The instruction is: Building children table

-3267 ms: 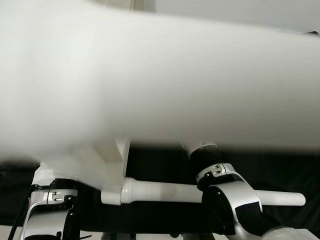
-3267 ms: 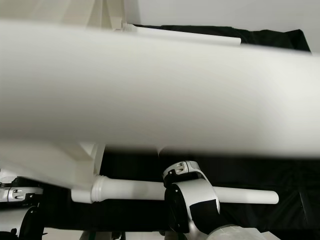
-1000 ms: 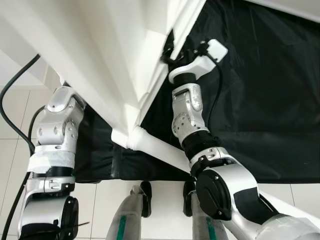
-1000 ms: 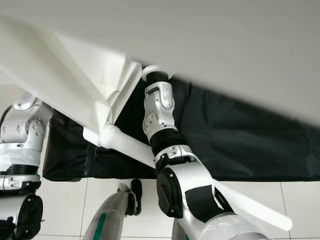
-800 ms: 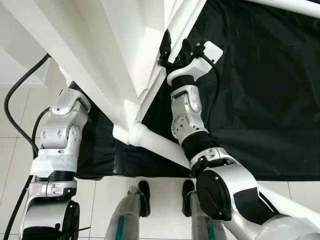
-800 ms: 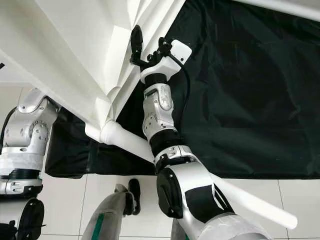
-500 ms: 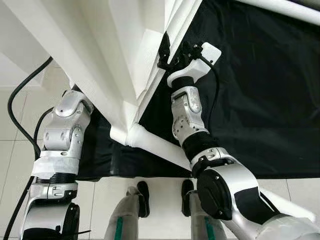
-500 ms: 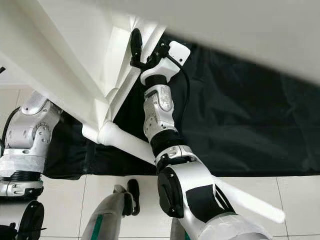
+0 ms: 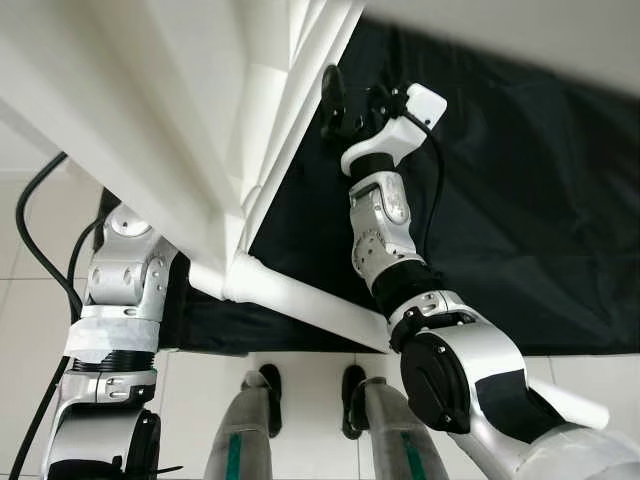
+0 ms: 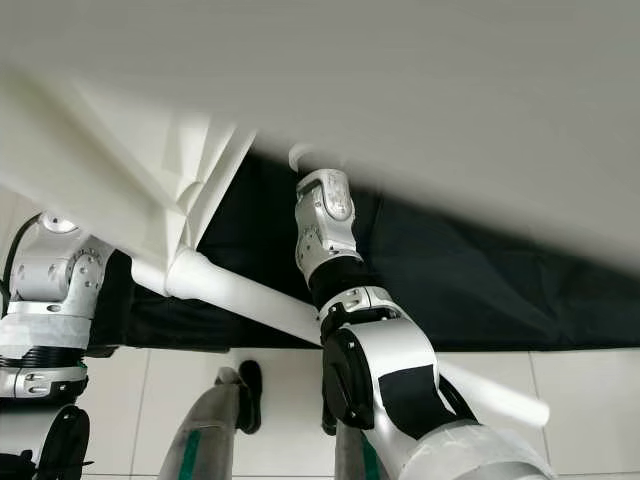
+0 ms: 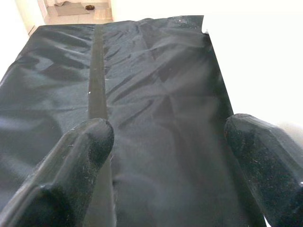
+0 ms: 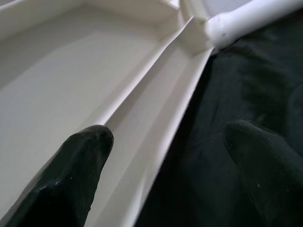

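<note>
The white children's table point(image 9: 190, 110) is tipped up on edge close before my head, its underside facing me. One white round leg point(image 9: 300, 300) sticks out of its lower corner and runs down to the right. My right gripper point(image 9: 352, 97) is raised beside the table's rim point(image 12: 156, 127), open, with one finger point(image 12: 80, 161) over the white underside and the other point(image 12: 265, 156) over the black cloth. Another leg point(image 12: 246, 16) juts from the far corner. My left gripper point(image 11: 170, 127) is open over the black cloth point(image 11: 151, 94), next to a white surface point(image 11: 260, 56). The left arm point(image 9: 120, 280) rises behind the table.
A black cloth point(image 9: 520, 230) is spread over a work table on the pale tiled floor point(image 9: 25, 300). My two feet point(image 9: 270, 385) stand at its near edge. A blurred white part of the table point(image 10: 400, 90) crosses the top of the right eye view. A black cable point(image 9: 35, 210) hangs at the left.
The table has swung, and its corner with the leg sits lower and further left. A blurred white part covers more of the right eye view. My right gripper stays by the rim.
</note>
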`<state>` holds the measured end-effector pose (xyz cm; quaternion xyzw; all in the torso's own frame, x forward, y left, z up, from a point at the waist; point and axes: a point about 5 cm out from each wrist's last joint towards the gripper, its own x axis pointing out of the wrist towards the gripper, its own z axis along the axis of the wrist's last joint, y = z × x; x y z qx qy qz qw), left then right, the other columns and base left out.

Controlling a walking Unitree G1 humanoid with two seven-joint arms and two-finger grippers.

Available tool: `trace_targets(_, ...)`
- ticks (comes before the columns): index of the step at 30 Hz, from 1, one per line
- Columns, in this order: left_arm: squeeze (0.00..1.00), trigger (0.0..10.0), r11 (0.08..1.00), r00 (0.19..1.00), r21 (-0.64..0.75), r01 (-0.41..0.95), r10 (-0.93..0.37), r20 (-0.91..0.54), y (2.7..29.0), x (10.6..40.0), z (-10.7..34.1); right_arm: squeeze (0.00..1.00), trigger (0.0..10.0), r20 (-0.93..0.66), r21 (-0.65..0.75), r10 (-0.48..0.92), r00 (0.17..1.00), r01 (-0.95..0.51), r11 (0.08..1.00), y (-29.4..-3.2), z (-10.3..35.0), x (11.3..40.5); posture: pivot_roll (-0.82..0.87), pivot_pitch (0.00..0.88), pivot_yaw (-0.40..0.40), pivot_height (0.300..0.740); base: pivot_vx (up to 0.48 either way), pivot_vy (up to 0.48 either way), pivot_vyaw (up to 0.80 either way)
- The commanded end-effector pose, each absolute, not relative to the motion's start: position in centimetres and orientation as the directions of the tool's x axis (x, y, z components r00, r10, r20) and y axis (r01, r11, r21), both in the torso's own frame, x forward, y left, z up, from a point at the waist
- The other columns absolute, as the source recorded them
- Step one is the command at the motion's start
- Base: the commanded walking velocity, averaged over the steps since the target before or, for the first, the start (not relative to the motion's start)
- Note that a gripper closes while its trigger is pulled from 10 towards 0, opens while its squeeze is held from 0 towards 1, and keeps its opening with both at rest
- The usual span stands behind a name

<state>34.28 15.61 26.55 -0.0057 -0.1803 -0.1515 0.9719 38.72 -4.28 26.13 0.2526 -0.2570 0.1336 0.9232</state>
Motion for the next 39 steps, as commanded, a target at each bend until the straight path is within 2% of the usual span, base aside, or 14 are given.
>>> trace_targets(1,0.00,10.0,0.951,0.894,0.051,0.305,-0.304,0.330,15.6,33.9,25.8,0.00,10.0,0.529,0.348,0.154,0.834,-0.379,0.858,-3.6,26.0,38.7,0.10,0.288,0.063,0.740,0.000,0.000,0.00)
trace_targets(5,0.00,10.0,0.950,0.896,0.048,0.307,-0.306,0.323,15.5,33.8,25.6,0.00,10.0,0.529,0.295,0.176,0.830,-0.375,0.879,-4.2,26.1,38.9,0.10,0.286,0.058,0.740,0.000,0.000,0.00)
trace_targets(9,0.00,10.0,0.944,0.891,0.041,0.327,-0.323,0.319,14.9,33.3,25.3,0.00,10.0,0.533,0.212,0.201,0.822,-0.360,0.909,-6.2,26.5,39.5,0.08,0.272,0.050,0.740,0.000,0.000,0.00)
trace_targets(10,0.00,10.0,0.937,0.883,0.039,0.348,-0.341,0.323,14.1,32.9,25.4,0.00,10.0,0.539,0.170,0.188,0.821,-0.324,0.930,-7.8,26.8,39.8,0.07,0.266,0.047,0.740,0.000,0.000,0.00)
trace_targets(12,0.00,10.0,0.935,0.880,0.039,0.354,-0.347,0.324,13.9,32.8,25.4,0.00,10.0,0.540,0.162,0.183,0.821,-0.316,0.935,-8.1,26.9,39.8,0.07,0.266,0.047,0.740,0.000,0.000,0.00)
trace_targets(16,0.00,10.0,0.914,0.860,0.029,0.404,-0.391,0.329,12.7,32.4,25.6,0.00,10.0,0.537,0.131,0.133,0.833,-0.238,0.962,-10.1,27.0,40.1,0.07,0.254,0.038,0.740,0.000,0.000,0.00)
trace_targets(17,0.00,10.0,0.899,0.846,0.033,0.437,-0.423,0.325,11.8,32.1,25.5,0.00,10.0,0.533,0.117,0.087,0.842,-0.176,0.977,-11.4,27.0,40.2,0.06,0.250,0.037,0.740,0.000,0.000,0.00)
trace_targets(19,0.00,10.0,0.899,0.846,0.033,0.437,-0.423,0.325,11.8,32.1,25.5,0.00,10.0,0.533,0.117,0.087,0.842,-0.176,0.977,-11.4,27.0,40.2,0.06,0.250,0.037,0.740,0.000,0.000,0.00)
trace_targets(21,0.00,10.0,0.875,0.825,0.029,0.483,-0.466,0.320,10.5,31.8,25.5,0.00,10.0,0.523,0.097,0.019,0.852,-0.081,0.992,-13.3,26.8,40.3,0.06,0.244,0.037,0.740,0.000,0.000,0.00)
trace_targets(23,0.00,10.0,0.875,0.825,0.029,0.483,-0.466,0.320,10.5,31.8,25.5,0.00,10.0,0.523,0.097,0.019,0.852,-0.081,0.992,-13.3,26.8,40.3,0.06,0.244,0.037,0.740,0.000,0.000,0.00)
trace_targets(26,0.00,10.0,0.855,0.807,0.027,0.518,-0.499,0.315,9.3,31.5,25.4,0.00,10.0,0.520,0.089,-0.040,0.853,-0.008,0.996,-15.2,26.4,40.1,0.05,0.242,0.046,0.740,0.000,0.000,0.00)
trace_targets(27,0.00,10.0,0.834,0.789,0.012,0.551,-0.527,0.315,8.3,31.3,25.7,0.00,10.0,0.524,0.078,-0.085,0.848,0.051,0.996,-16.7,26.2,39.9,0.04,0.237,0.058,0.740,0.000,0.000,0.00)
trace_targets(35,0.00,10.0,0.816,0.772,0.005,0.578,-0.548,0.321,7.5,31.1,26.1,0.00,10.0,0.528,0.076,-0.102,0.843,0.073,0.994,-17.4,26.0,39.7,0.04,0.233,0.067,0.740,0.000,0.000,0.00)
trace_targets(39,0.00,10.0,0.778,0.735,-0.015,0.629,-0.587,0.340,5.7,30.4,26.8,0.00,10.0,0.533,0.060,-0.158,0.831,0.150,0.987,-18.2,25.2,39.2,0.04,0.225,0.079,0.740,0.000,0.000,0.00)
